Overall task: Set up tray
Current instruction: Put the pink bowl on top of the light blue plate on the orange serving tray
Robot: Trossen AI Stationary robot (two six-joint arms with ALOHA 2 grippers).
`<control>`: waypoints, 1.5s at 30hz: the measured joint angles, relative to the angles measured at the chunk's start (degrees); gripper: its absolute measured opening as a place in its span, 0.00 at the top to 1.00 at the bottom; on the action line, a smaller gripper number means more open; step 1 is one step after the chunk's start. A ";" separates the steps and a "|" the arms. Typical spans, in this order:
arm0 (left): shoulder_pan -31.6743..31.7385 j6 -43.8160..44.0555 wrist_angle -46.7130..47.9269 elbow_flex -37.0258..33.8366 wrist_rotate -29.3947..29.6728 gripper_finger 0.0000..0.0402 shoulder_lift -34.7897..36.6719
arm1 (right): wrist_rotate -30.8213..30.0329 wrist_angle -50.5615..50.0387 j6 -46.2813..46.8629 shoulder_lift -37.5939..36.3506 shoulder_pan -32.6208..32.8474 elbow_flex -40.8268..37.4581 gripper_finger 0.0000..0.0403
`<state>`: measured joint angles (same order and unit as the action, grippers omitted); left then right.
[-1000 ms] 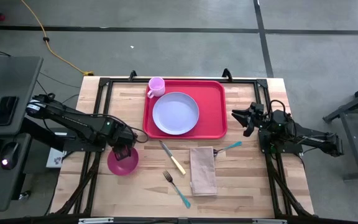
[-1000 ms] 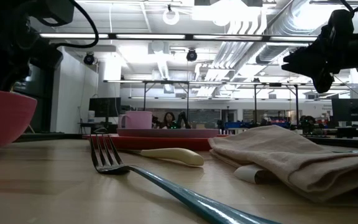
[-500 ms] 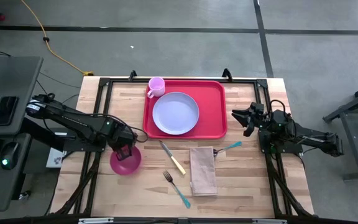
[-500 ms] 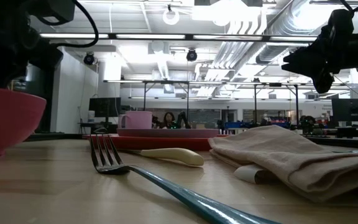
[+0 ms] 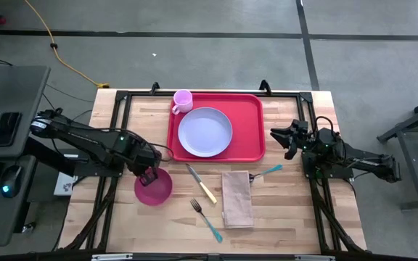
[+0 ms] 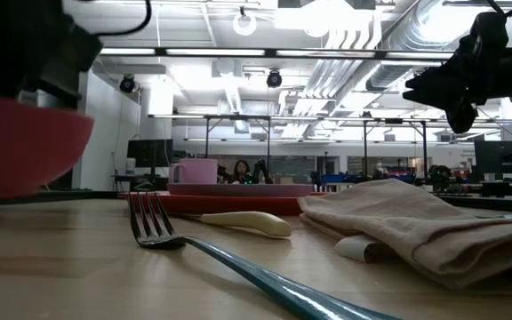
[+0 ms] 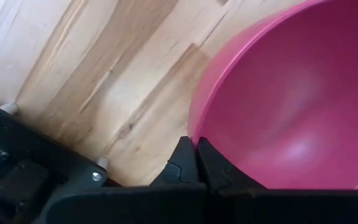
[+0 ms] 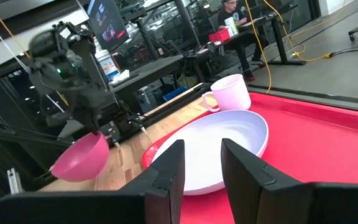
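Observation:
A pink bowl (image 5: 154, 188) hangs just above the table's left half, with my left gripper (image 7: 194, 144) shut on its rim; the low view shows the bowl (image 6: 25, 156) clear of the wood. The red tray (image 5: 249, 138) lies at the far middle and carries a lavender plate (image 5: 205, 132) and a pink cup (image 5: 183, 101). My right gripper (image 5: 285, 141) waits open at the tray's right edge, level, with nothing between its fingers (image 8: 166, 168). My left gripper pinches the bowl's rim (image 7: 194, 127) on the side toward the table's left edge, one finger inside the bowl and one outside. The fingers (image 7: 182, 162) come from above, pointing down. The bowl hangs below them, clear of the table and tilted (image 8: 79, 158).
In front of the tray lie a cream-handled knife (image 5: 202, 184), a teal fork (image 5: 206, 220), a folded tan napkin (image 5: 236, 198) and a teal spoon (image 5: 271, 171). Bare wood lies left of and in front of the bowl.
My left gripper has risen and gone a little toward the table's right edge with the bowl. The bowl, which stood on the table a second ago, now hangs clear of it.

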<state>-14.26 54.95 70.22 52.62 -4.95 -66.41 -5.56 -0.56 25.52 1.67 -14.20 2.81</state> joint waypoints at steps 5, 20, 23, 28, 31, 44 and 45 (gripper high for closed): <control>0.00 3.18 2.08 5.71 1.17 0.97 0.00 | 0.01 0.00 -0.01 0.01 0.00 0.00 0.79; 3.81 20.16 1.43 17.61 10.00 0.97 -0.02 | 0.22 0.02 -0.01 0.00 0.00 0.00 0.79; 7.37 20.00 -0.61 18.26 9.82 0.97 -0.98 | 0.55 0.02 0.00 0.01 0.00 0.00 0.79; 14.06 17.22 -3.71 20.63 8.93 0.97 -3.32 | 2.32 0.61 0.02 0.02 0.00 0.00 0.79; 18.31 15.32 -4.41 22.34 7.50 0.97 -5.48 | 2.58 1.10 0.04 0.00 0.00 0.02 0.79; 31.57 6.82 -6.48 29.96 1.90 0.97 -17.66 | 3.39 0.84 -3.19 0.11 0.00 0.02 0.79; 32.18 6.44 -7.02 29.99 1.10 0.97 -18.58 | 3.41 0.72 -3.54 0.09 0.00 0.02 0.79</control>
<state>17.92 61.39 63.21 82.61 -3.86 -84.99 -2.15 0.16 21.98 1.76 -14.20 2.83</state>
